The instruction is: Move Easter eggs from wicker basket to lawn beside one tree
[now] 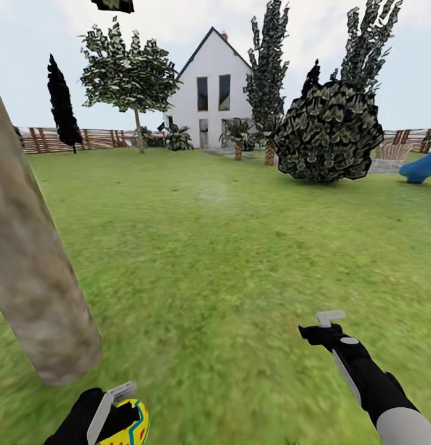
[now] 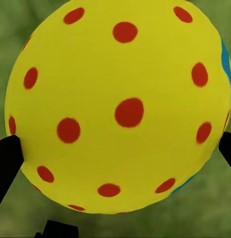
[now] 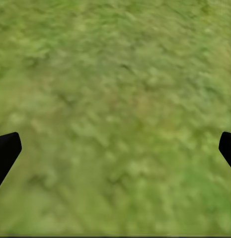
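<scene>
Lawn (image 1: 227, 247): wide flat green grass, patchy and blurred. Standing on it: 1 thick grey-brown tree trunk (image 1: 36, 284) at near left; 1 round dark-leaved bush (image 1: 329, 133) farther right; small palms before the house.

A home garden in a simulator's render: a wide green lawn (image 1: 240, 247) runs to a white gabled house (image 1: 212, 93) with 2 tall dark windows, a brown slatted fence (image 1: 98, 139), trees and a round bush (image 1: 329, 133), and perhaps a blue slide (image 1: 424, 168).
</scene>
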